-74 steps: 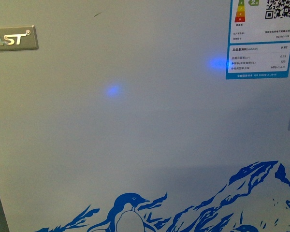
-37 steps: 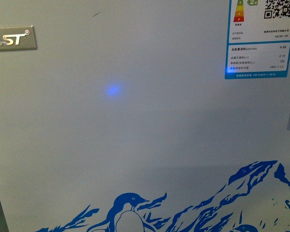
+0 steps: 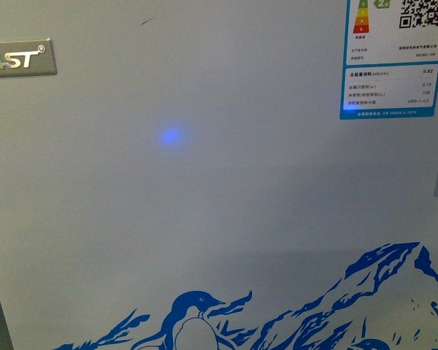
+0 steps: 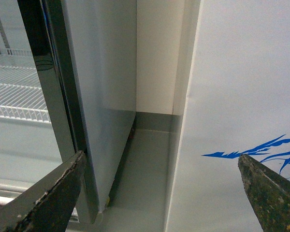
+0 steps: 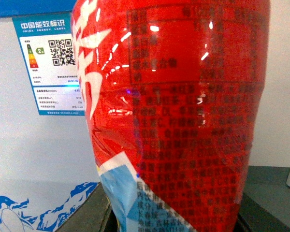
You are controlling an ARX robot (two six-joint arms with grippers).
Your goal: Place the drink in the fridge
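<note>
- The drink (image 5: 183, 121) is clamped in the right gripper (image 5: 181, 220), low before the white front of the fridge (image 3: 204, 219) — not yet inside.
- The left gripper (image 4: 160, 157) is spread open, empty.
- If lifted too little, the drink may be struck against the fridge wall — and knocked loose.

In the front view we lose the top of the fridge (image 3: 204, 219); its brand plate (image 3: 18, 58), energy label (image 3: 390, 58) and penguin decal (image 3: 193, 321) are cropped. The drink (image 5: 183, 121) is cut off at both ends, its small print unreadable; of the left hand (image 4: 162, 157) we see only fingertips (image 4: 53, 193).
</note>
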